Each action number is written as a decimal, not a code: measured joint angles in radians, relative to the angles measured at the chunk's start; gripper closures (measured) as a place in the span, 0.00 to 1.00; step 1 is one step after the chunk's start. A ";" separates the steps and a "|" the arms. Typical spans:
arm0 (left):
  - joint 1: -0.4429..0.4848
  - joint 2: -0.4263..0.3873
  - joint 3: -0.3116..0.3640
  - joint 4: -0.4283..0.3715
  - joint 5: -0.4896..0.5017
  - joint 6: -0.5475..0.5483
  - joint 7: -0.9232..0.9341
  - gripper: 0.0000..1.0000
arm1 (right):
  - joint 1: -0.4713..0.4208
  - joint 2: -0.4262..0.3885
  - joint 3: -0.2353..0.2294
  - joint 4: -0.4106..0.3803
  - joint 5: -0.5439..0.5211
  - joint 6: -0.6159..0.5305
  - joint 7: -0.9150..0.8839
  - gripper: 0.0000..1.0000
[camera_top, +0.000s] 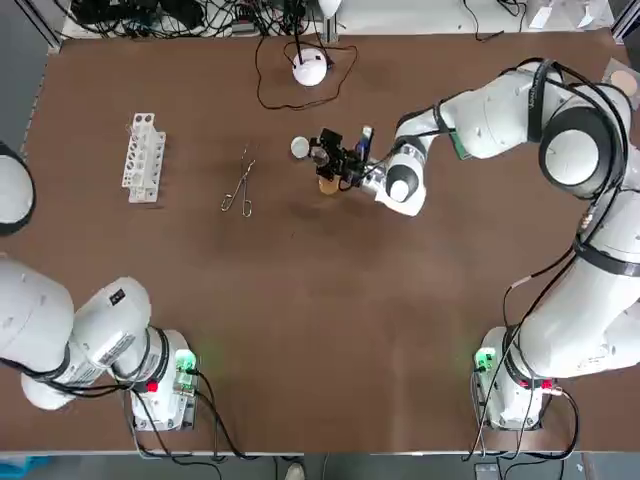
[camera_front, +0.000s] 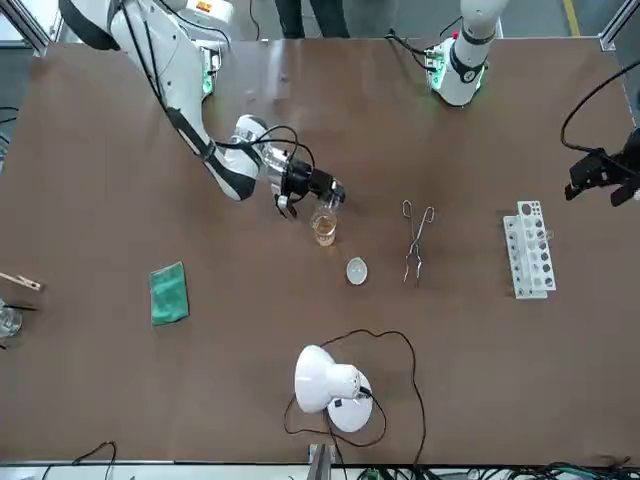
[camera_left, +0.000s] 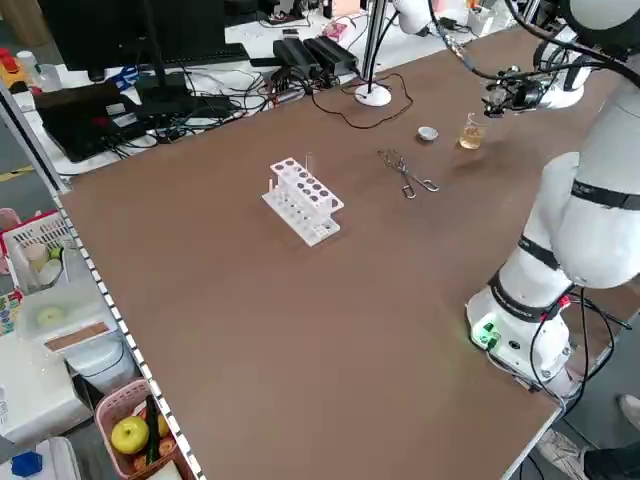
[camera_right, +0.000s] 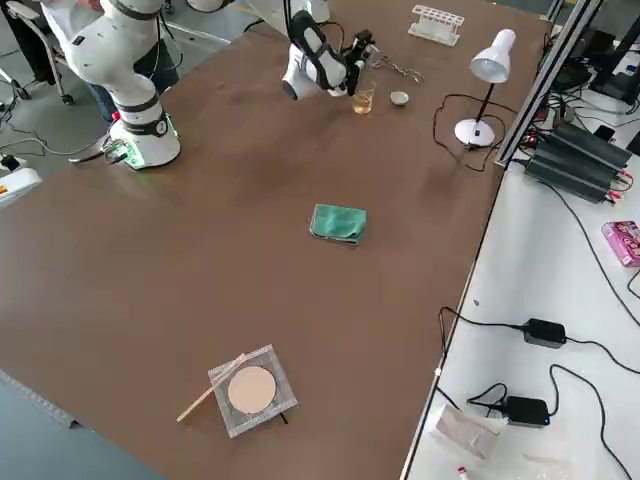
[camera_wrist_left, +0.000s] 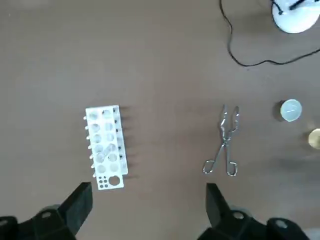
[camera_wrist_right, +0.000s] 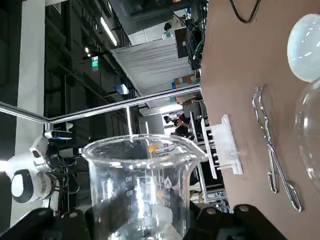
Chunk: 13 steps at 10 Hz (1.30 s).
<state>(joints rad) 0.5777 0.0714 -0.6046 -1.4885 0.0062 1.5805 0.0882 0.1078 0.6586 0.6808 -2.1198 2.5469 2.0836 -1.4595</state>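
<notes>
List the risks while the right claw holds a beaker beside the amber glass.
1. The glass beaker in the right claw is tipped sideways beside the amber-filled beaker; a bump might topple that and spill it.
2. Smooth glass may slip from the claw onto the table.
3. The round dish lies near and could be struck.
The left claw moves open high above the table.

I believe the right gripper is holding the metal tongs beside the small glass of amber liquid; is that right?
No: the right gripper holds a glass beaker, as the right wrist view shows; the metal tongs lie on the table. The gripper is beside the small glass of amber liquid.
</notes>
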 joint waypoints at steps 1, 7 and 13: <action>-0.089 -0.013 0.080 0.000 0.001 -0.005 -0.013 0.00 | -0.007 0.000 0.000 0.000 -0.003 0.000 0.017 0.61; -0.440 -0.019 0.444 0.009 0.001 -0.014 -0.016 0.00 | -0.012 0.000 0.001 -0.010 -0.013 -0.008 0.095 0.61; -0.452 -0.012 0.455 0.018 0.001 -0.014 -0.050 0.00 | -0.012 0.000 0.002 -0.019 -0.021 -0.046 0.222 0.61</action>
<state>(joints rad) 0.1260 0.0591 -0.1498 -1.4709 0.0070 1.5667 0.0379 0.0954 0.6586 0.6832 -2.1388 2.5263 2.0371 -1.2375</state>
